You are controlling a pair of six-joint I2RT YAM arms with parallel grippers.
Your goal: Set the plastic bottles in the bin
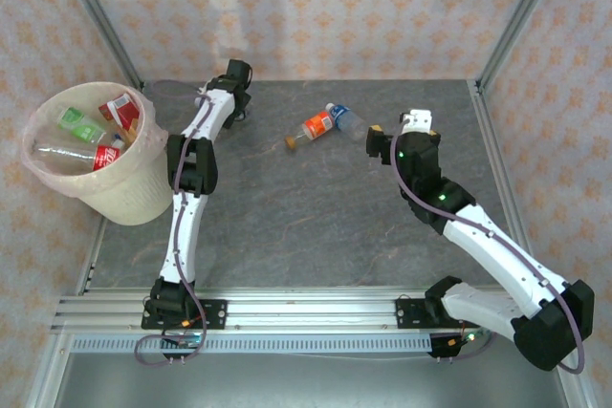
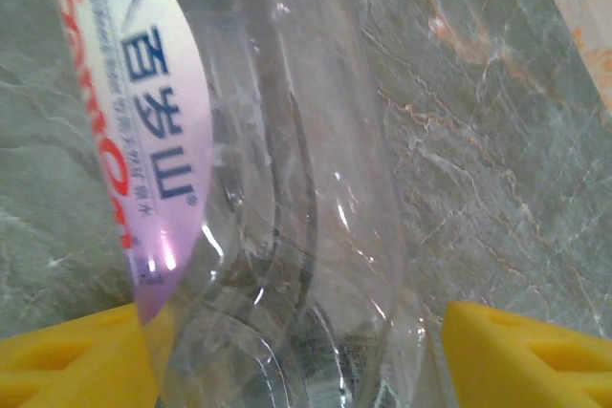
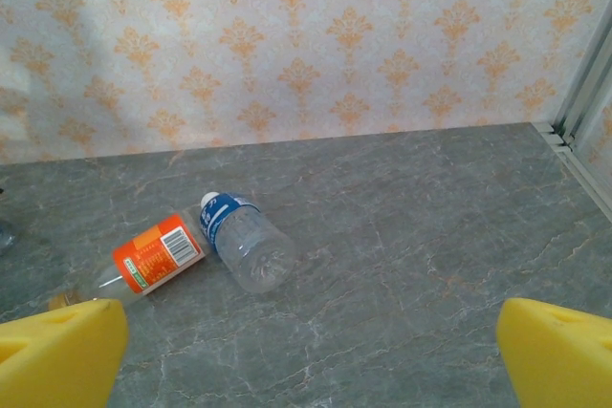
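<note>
A clear plastic bottle [image 2: 287, 188] with a white, red-lettered label lies on the table between the yellow fingers [image 2: 76, 360] of my left gripper [image 2: 296, 351]. The right finger stands a hair off its side; whether the jaws press it I cannot tell. In the top view the left gripper [image 1: 234, 78] reaches to the back wall, right of the bin [image 1: 134, 193], which holds several bottles [image 1: 105, 131]. An orange-labelled bottle [image 1: 316, 126] [image 3: 158, 253] and a blue-labelled one [image 1: 346, 119] [image 3: 244, 241] lie mid-table. My right gripper [image 1: 375, 134] [image 3: 311, 351] hangs open just right of them, holding nothing.
Patterned walls close off the back and both sides, with metal posts [image 1: 512, 16] in the back corners. The grey marble tabletop [image 1: 306, 217] stretches between the two arms. The bin stands at the table's left edge.
</note>
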